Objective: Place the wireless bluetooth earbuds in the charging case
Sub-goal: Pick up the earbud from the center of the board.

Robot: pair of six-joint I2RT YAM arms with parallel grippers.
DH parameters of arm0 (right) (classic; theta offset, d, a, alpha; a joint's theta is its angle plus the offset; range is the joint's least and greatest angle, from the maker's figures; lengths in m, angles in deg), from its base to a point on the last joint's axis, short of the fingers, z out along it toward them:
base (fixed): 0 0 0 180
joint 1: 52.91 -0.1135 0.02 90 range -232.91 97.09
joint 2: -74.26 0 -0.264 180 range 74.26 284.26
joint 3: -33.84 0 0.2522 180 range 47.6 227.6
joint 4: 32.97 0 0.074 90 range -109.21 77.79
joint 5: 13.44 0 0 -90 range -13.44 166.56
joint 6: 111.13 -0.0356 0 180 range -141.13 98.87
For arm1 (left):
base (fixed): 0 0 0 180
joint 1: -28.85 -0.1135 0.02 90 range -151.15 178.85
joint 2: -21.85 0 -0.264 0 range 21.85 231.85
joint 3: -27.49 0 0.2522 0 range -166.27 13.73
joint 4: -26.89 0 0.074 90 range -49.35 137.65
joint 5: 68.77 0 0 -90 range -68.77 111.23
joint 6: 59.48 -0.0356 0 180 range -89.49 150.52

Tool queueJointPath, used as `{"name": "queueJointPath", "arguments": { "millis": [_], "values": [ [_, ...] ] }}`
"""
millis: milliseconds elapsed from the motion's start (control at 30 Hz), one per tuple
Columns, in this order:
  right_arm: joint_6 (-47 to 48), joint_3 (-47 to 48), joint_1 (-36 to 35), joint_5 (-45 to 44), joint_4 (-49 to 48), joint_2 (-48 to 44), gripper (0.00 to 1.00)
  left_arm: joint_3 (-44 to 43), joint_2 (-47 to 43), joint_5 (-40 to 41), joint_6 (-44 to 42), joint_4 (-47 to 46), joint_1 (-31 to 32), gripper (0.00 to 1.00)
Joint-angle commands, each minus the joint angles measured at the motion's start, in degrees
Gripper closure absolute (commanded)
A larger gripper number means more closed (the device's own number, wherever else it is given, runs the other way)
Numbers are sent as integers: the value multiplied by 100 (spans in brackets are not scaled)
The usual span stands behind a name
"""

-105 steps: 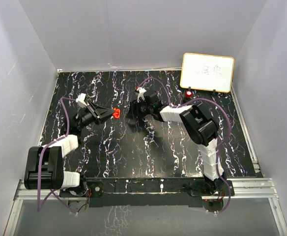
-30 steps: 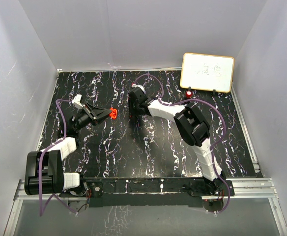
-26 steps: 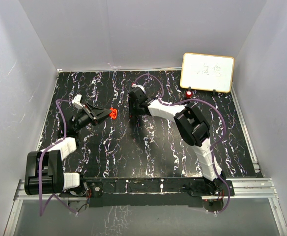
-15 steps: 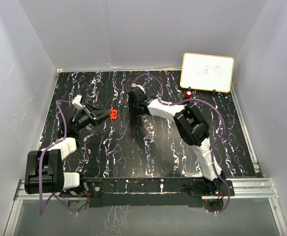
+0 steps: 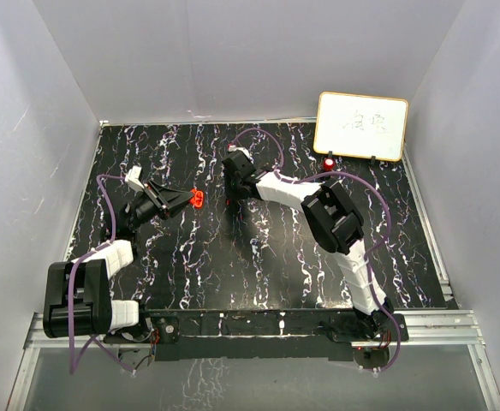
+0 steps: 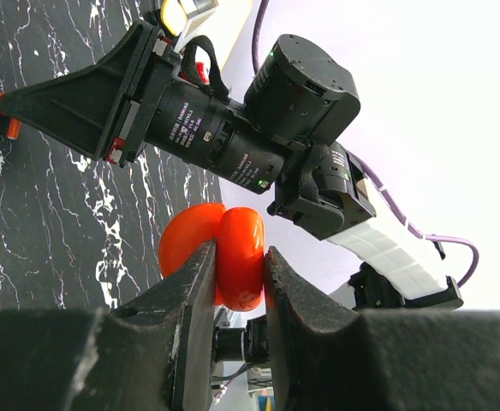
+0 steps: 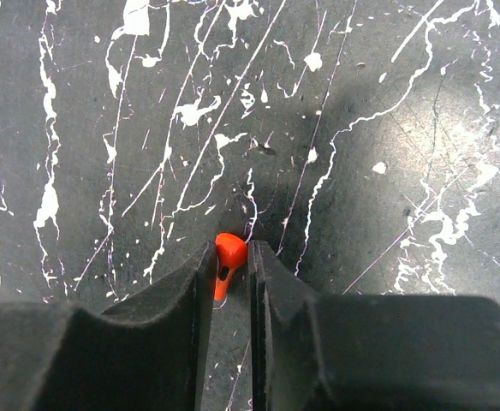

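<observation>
My left gripper point(image 5: 192, 199) is shut on an open red round charging case point(image 5: 197, 199) and holds it above the table left of centre. In the left wrist view the case point(image 6: 220, 255) sits clamped between the two fingers. My right gripper point(image 5: 232, 193) points down at the table just right of the case. In the right wrist view it point(image 7: 230, 254) is shut on a tiny red earbud point(image 7: 228, 256), stem pointing down, close to the table.
A small red round button or lamp stands at the back right, in front of a white board point(image 5: 361, 126). The black marbled table point(image 5: 258, 265) is enclosed by pale walls on three sides.
Since 3.5 s ago my right gripper has swung left and turned down onto the table; my left gripper has shifted slightly left with the case. Almost nothing has moved in the last second.
</observation>
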State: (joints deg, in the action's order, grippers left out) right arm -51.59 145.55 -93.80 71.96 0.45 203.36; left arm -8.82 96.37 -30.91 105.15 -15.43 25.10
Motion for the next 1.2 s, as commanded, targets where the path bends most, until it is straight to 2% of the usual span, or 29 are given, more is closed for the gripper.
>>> {"name": "queueJointPath", "arguments": {
  "millis": [0, 267, 433, 767, 1167],
  "values": [
    [21, 220, -33, -67, 77, 124, 84, 22, -32, -147, 16, -218, -49, 100],
    [117, 159, -34, -147, 43, 43, 93, 14, -30, -124, -30, -133, -57, 100],
    [193, -362, -27, -273, -596, -352, 95, -19, -25, -104, -92, -38, -62, 100],
    [684, -2225, -1, -600, -2702, -1699, 98, -189, 12, -65, -296, 295, -61, 100],
    [1298, -4433, 111, -119, -5735, -3342, 100, -493, 530, 13, -256, 209, 141, 100]
  ]
}}
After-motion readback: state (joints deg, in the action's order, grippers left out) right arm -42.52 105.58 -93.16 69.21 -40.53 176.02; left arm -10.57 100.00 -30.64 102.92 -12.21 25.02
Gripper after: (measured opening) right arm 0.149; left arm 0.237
